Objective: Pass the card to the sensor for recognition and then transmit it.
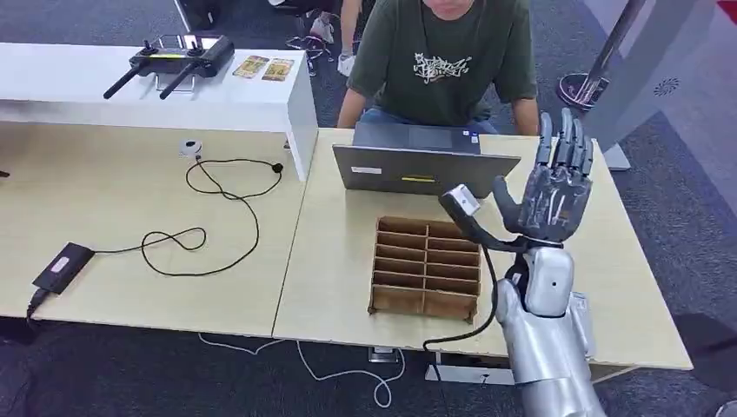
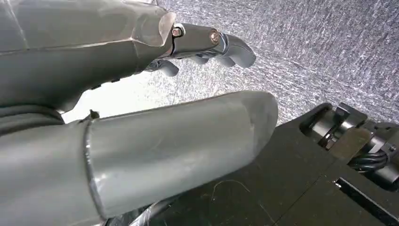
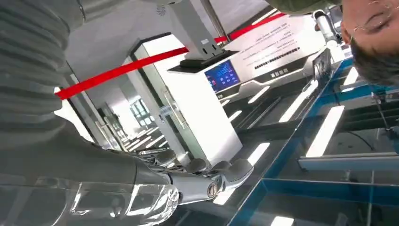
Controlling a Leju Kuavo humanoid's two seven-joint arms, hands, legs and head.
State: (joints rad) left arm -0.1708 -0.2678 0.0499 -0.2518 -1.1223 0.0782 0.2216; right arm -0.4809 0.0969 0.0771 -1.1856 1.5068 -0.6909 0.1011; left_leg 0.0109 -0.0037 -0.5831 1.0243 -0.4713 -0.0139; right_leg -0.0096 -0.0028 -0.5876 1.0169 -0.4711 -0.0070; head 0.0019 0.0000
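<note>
The right hand [image 1: 556, 187] is up in the right half of the head view, raised above the wooden table [image 1: 156, 252], palm away from the camera, fingers straight, pointing up and slightly fanned, thumb out to the side, nothing in its grasp. Just beside it, to the left, the wrist camera [image 1: 462, 200] sticks out on its black stalk. Below and left of the hand sits a wooden compartment box [image 1: 426, 265], slots open to the top, at centre frame. Behind that, a grey laptop [image 1: 424, 161], and a person in a dark green T-shirt [image 1: 443, 56] sits at the far edge, top centre. Two cards [image 1: 263, 68] lie side by side on the white shelf [image 1: 261, 100] at upper left, well apart from the raised hand, next to a black remote controller [image 1: 174, 61]. A black cable [image 1: 209, 217] loops across the left half of the table to a black adapter [image 1: 61, 265]. In the left wrist view, the left hand [image 2: 141, 117] hangs over grey carpet [image 2: 320, 52], fingers [image 2: 226, 44] gently curved and apart, holding nothing.
</note>
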